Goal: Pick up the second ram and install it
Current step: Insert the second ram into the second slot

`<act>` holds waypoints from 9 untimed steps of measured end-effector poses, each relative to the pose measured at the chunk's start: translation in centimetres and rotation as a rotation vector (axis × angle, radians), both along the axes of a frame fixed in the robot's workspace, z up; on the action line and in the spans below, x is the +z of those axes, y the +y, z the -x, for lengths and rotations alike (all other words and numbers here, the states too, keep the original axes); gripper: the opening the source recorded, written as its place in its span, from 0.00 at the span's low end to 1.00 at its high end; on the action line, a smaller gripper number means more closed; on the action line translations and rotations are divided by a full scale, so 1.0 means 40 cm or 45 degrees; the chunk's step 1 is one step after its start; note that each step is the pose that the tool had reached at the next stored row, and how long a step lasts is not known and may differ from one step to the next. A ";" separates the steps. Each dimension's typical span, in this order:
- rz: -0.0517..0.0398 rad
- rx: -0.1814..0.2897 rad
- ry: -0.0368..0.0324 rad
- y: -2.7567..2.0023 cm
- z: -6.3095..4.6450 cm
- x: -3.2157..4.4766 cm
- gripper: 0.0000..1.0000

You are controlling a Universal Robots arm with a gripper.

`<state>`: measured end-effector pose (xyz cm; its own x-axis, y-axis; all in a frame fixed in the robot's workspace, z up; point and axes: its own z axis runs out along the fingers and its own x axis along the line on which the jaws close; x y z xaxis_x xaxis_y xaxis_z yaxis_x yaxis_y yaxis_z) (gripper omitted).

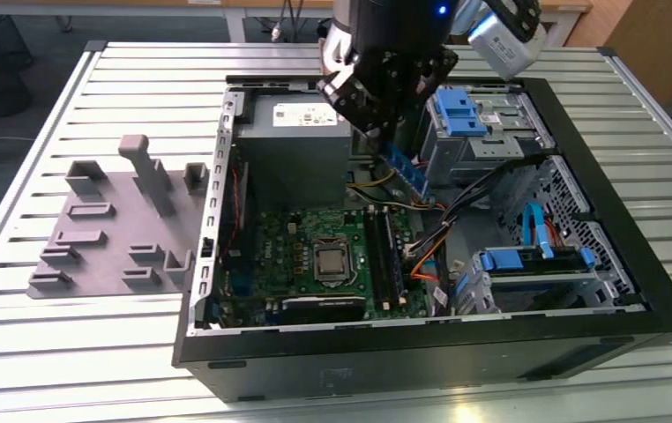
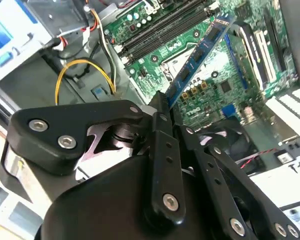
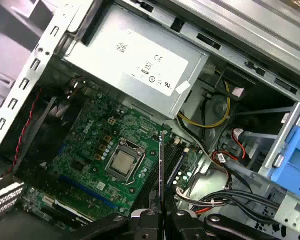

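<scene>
Black robot hand (image 2: pixel 162 102) pinches the second ram (image 2: pixel 200 55), a thin, flat, blue-green strip with small dark chips. It hangs over the big green motherboard (image 3: pixel 90 145) inside the open black computer case (image 1: pixel 430 361). A white sticker (image 3: pixel 145 65) with print sits on the grey metal box (image 3: pixel 102 32).

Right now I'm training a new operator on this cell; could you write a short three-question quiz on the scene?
1. Fill in: in the exterior view, the grey fixture stands to the view's ___ of the computer case.
2. True or false: the gripper is shut on the second ram.
3. In both wrist views, what lies behind the second ram? A the grey fixture, B the motherboard, C a person's hand.
Key: 1 left; 2 true; 3 B.
</scene>
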<state>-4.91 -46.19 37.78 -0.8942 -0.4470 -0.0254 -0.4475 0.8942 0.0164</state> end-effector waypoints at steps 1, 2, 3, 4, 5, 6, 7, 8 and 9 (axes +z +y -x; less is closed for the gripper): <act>0.000 -0.023 0.0000 0.000 0.000 -0.001 0.14; 0.000 -0.046 0.0000 0.000 0.000 -0.001 0.14; 0.000 -0.071 0.0000 0.000 0.000 -0.002 0.14; 0.000 -0.093 0.0000 0.000 0.000 -0.003 0.14; 0.000 -0.116 0.0000 0.000 0.000 -0.003 0.14; 0.000 -0.139 0.0000 0.000 0.000 -0.004 0.14; 0.000 -0.156 0.0001 0.000 0.000 -0.004 0.14; 0.000 -0.157 0.0001 0.000 0.000 -0.004 0.14; 0.000 -0.158 0.0001 0.000 0.000 -0.004 0.14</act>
